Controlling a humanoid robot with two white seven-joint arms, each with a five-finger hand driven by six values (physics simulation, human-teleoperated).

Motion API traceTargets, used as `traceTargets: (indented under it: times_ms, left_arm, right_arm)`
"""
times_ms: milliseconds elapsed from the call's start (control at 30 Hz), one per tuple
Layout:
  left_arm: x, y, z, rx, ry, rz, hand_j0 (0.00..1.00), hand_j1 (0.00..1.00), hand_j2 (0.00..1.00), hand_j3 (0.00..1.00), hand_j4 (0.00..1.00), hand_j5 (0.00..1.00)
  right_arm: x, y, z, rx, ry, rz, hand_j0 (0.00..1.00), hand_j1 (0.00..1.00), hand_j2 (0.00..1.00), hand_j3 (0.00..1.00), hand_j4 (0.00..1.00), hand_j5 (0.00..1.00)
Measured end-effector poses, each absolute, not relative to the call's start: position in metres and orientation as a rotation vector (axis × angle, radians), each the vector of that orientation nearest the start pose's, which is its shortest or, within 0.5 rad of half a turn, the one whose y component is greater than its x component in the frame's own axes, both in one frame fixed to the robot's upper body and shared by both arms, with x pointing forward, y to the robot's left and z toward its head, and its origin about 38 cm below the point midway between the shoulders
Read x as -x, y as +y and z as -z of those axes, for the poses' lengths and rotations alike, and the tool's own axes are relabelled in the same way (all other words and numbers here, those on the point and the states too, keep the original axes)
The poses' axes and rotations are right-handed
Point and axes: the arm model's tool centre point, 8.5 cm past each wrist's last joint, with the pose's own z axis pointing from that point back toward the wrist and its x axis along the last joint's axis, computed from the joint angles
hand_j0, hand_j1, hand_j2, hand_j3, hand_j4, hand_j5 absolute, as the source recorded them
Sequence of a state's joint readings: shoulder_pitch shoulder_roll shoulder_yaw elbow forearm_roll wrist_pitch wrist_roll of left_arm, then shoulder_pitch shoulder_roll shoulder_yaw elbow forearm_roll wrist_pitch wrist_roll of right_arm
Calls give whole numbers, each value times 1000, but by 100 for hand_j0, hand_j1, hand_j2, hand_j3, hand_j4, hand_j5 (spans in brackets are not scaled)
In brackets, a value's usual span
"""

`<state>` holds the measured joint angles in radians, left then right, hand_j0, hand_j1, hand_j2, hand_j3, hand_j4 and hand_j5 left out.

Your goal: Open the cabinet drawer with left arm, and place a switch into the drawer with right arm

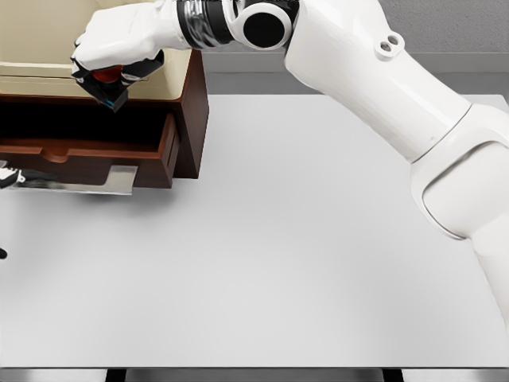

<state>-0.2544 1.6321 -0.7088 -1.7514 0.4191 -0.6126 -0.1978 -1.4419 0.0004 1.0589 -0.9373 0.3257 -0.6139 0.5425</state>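
The brown wooden cabinet (194, 103) with a cream top stands at the table's far left. Its drawer (95, 155) is pulled out, showing a dark interior, and a shiny metal handle (95, 184) runs along the drawer's front. My right arm reaches across from the right. My right hand (111, 76) is shut on a small black switch (109, 85) with a red button, held just above the open drawer, near its right part. Only a sliver of my left hand (5, 177) shows at the left edge, beside the handle's left end.
The white table (278, 239) spreads out in front of and to the right of the cabinet. My right upper arm (374, 79) crosses the upper right of the view. A grey wall lies behind.
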Motion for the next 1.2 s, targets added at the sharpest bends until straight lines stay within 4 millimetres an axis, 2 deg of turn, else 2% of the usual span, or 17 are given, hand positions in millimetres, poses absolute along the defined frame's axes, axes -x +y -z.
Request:
traceTargets:
  times_ms: [233, 300, 367, 400, 500, 567, 633, 700, 833, 933, 1033, 1200]
  left_arm:
    - [-306, 437, -280, -147, -1393, 1534, 100, 100, 100, 100, 100, 100]
    - [-306, 437, -280, -146, -1394, 1532, 100, 100, 100, 100, 100, 100]
    - [-306, 436, -279, -144, -1395, 1531, 100, 100, 100, 100, 100, 100]
    - [-306, 436, -280, -145, -1397, 1530, 100, 100, 100, 100, 100, 100]
    - [-306, 436, -279, -145, -1398, 1529, 100, 100, 100, 100, 100, 100]
    - [-306, 435, -279, -143, -1401, 1528, 100, 100, 100, 100, 100, 100]
    - [-306, 435, -277, -138, -1403, 1525, 100, 100, 100, 100, 100, 100]
    - [-307, 434, -277, -137, -1405, 1525, 100, 100, 100, 100, 100, 100]
    - [-306, 434, -277, -135, -1405, 1524, 100, 100, 100, 100, 100, 100]
    - [-307, 434, -276, -134, -1406, 1525, 100, 100, 100, 100, 100, 100]
    - [-307, 432, -275, -127, -1414, 1519, 100, 100, 100, 100, 100, 100]
    - [-307, 431, -272, -121, -1414, 1517, 100, 100, 100, 100, 100, 100]
  right_arm:
    - [-482, 67, -386, -250, 1848, 2560, 39, 39, 39, 39, 39, 39]
    - [-483, 66, -385, -249, 1849, 2562, 49, 49, 49, 49, 49, 49]
    - [-483, 66, -385, -257, 1847, 2561, 51, 51, 51, 51, 51, 51]
    - [-484, 66, -384, -270, 1841, 2562, 57, 57, 57, 57, 57, 57]
    - [-486, 65, -384, -307, 1823, 2563, 57, 57, 57, 57, 57, 57]
    - [-485, 66, -385, -315, 1820, 2557, 70, 70, 70, 70, 70, 70]
    - [-485, 66, -385, -318, 1822, 2554, 72, 72, 72, 72, 72, 72]
    - [-485, 66, -385, -319, 1824, 2552, 82, 82, 82, 82, 82, 82]
    - [-485, 66, -384, -317, 1833, 2547, 93, 93, 93, 93, 93, 93]
    - [-485, 66, -384, -319, 1833, 2545, 93, 93, 93, 93, 93, 93]
    - [-485, 66, -380, -317, 1834, 2545, 100, 100, 100, 100, 100, 100]
    - [-483, 68, -380, -325, 1872, 2497, 100, 100, 100, 100, 100, 100]
